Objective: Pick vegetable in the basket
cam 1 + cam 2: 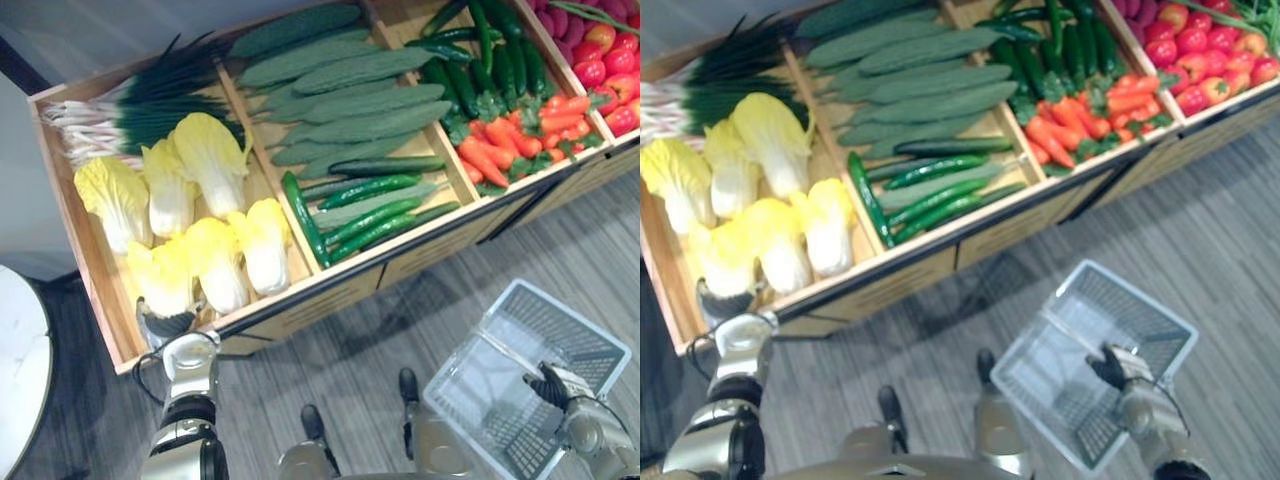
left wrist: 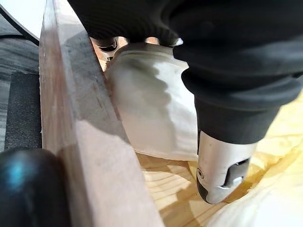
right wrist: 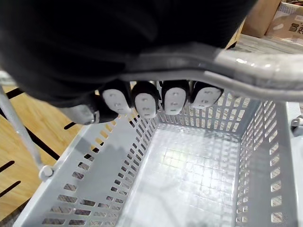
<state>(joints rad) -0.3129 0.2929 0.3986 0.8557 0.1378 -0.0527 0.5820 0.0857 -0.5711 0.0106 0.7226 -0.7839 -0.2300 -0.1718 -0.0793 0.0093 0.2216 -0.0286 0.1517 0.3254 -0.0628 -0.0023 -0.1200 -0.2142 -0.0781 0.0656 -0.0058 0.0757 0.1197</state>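
Several yellow napa cabbages lie in the left compartment of the wooden display crate [image 1: 300, 300]. My left hand [image 1: 165, 325] is at the crate's front edge, against the white base of the nearest napa cabbage [image 1: 165, 280]. In the left wrist view that cabbage [image 2: 151, 109] sits in the palm between the thumb [image 2: 220, 175] and the fingers [image 2: 113, 45], beside the crate wall [image 2: 80, 142]. My right hand [image 1: 553, 385] holds the grey plastic basket [image 1: 590, 345] by its handle [image 3: 255, 71], fingers [image 3: 142, 101] curled round it. The basket floor [image 3: 189, 161] is bare.
Green onions [image 1: 140, 110] lie behind the cabbages. To the right are bumpy green gourds [image 1: 350, 100], cucumbers [image 1: 370, 205], green peppers [image 1: 480, 55], carrots [image 1: 510, 140] and tomatoes [image 1: 610, 75]. A white round table [image 1: 20, 360] stands at the left. Grey plank floor [image 1: 350, 350] lies before the crate.
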